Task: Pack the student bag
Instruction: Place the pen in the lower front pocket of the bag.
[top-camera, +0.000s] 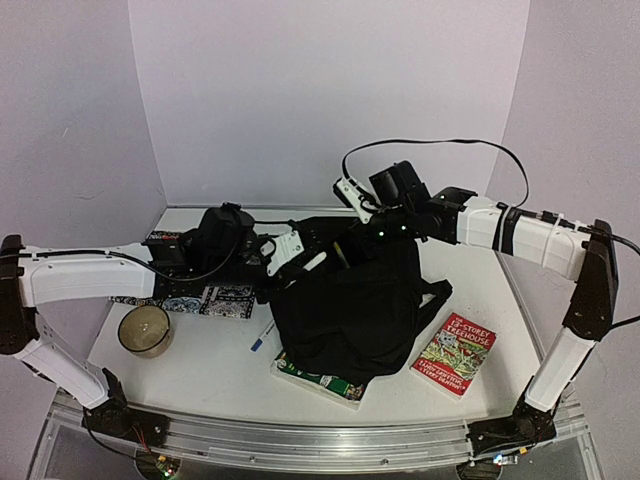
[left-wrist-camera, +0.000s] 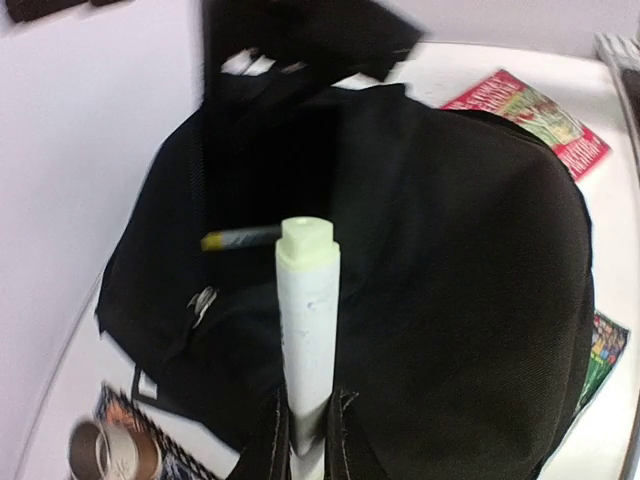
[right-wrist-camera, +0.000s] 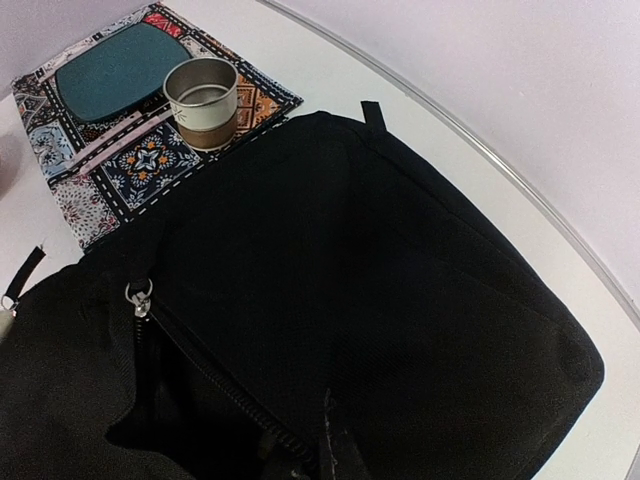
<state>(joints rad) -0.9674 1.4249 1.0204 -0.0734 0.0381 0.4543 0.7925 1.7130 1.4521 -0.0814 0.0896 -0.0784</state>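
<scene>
two arms (top-camera: 90, 275) (top-camera: 520, 230) reach inward over student bag (top-camera: 360, 310); left pincer (left-wrist-camera: 308, 405) clamps white marker (left-wrist-camera: 308, 300), right pincer (right-wrist-camera: 325, 455) state unclear.

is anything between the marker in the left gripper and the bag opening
Nothing visible blocks it. The marker, held in the left gripper, points straight at the dark opening of the student bag. A pen lies at the opening beside the marker's tip, but not in its line.
</scene>
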